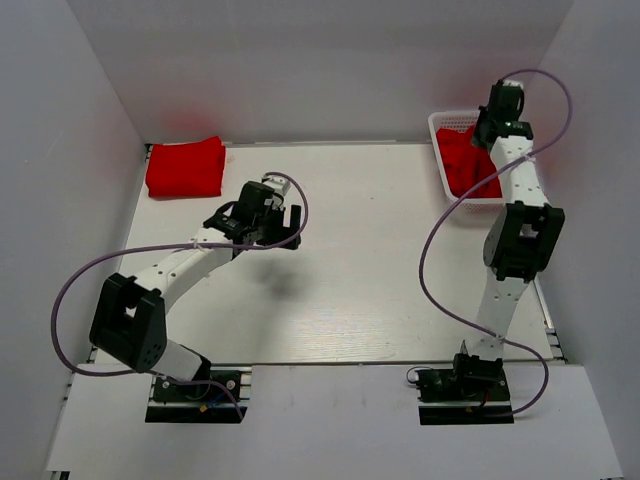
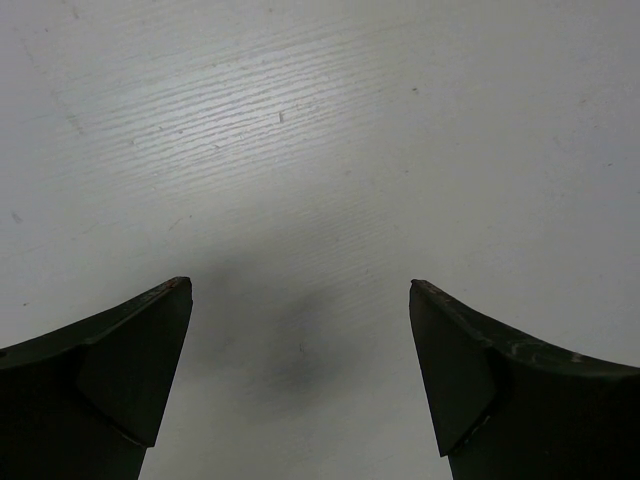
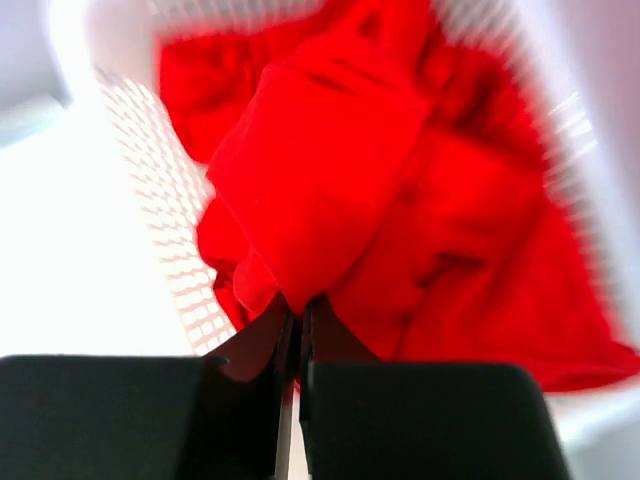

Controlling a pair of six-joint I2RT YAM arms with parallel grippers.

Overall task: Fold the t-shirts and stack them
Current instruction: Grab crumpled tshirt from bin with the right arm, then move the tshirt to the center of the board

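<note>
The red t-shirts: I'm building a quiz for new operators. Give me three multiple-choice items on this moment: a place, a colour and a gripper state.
1. Where does the folded t-shirt lie?
A. far left corner of the table
B. table centre
C. near right corner

2. What colour is the basket?
A. blue
B. white
C. black

3. How is the left gripper?
A. shut on fabric
B. open and empty
C. shut on nothing

Answers:
1 A, the top view shows it at the far left corner.
2 B, its lattice walls are white.
3 B, its fingers stand apart over bare table.
</note>
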